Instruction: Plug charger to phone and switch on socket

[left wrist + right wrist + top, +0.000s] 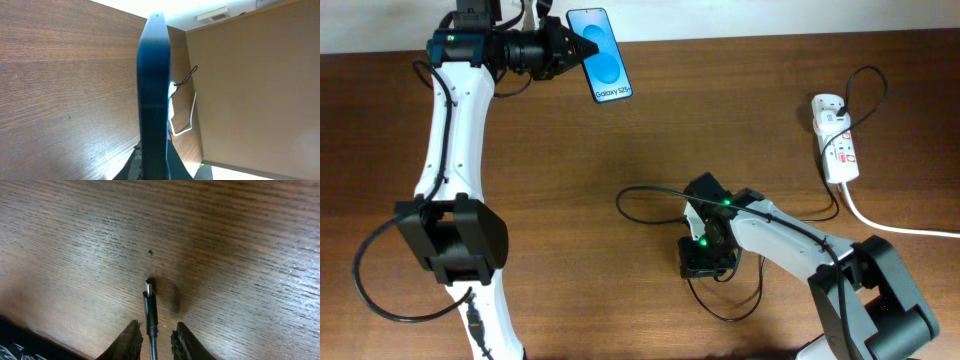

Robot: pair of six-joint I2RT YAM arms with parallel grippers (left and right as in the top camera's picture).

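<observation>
The phone (600,55) has a black frame and a blue screen. It is at the table's far edge, held in my left gripper (570,50), which is shut on one long side. In the left wrist view the phone (154,90) shows edge-on between the fingers. The charger is a thin black cable (650,192). Its connector tip (149,300) points at the table between the fingers of my right gripper (156,330). The fingers stand close on either side with small gaps. The socket (835,140) is a white power strip at the far right.
The socket's thick white cord (900,228) runs off the right edge. The charger cable loops on the table left of and below my right gripper (705,250). The socket (171,100) and its cord also show beyond the phone in the left wrist view.
</observation>
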